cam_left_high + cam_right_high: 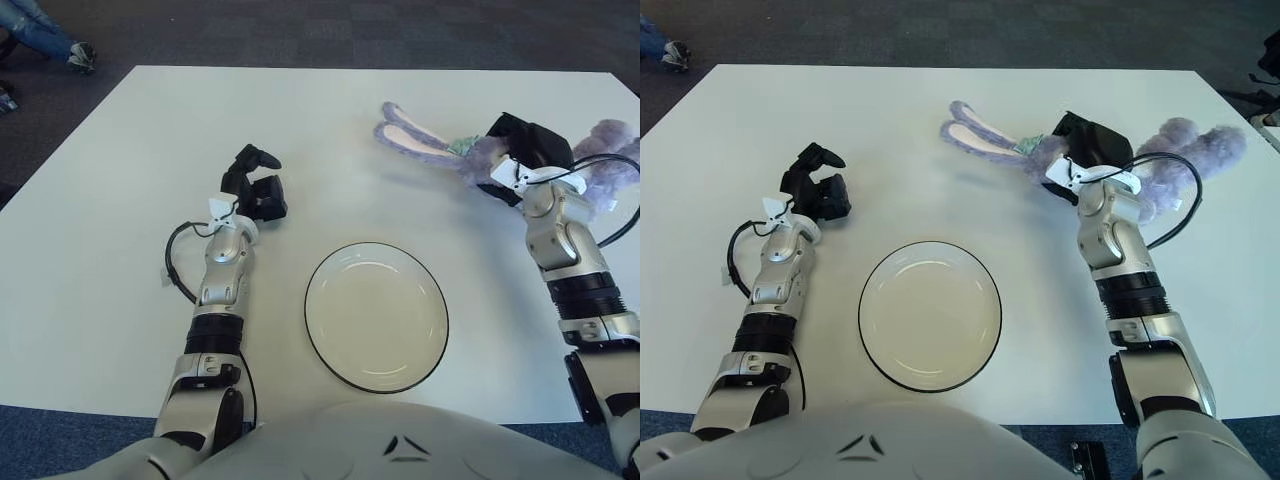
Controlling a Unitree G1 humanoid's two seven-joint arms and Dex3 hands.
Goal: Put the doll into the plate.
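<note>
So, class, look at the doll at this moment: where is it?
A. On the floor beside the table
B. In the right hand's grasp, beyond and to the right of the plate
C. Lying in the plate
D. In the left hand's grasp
B: the right hand is closed on the purple doll, while the plate holds nothing and the left hand grasps nothing.
</note>
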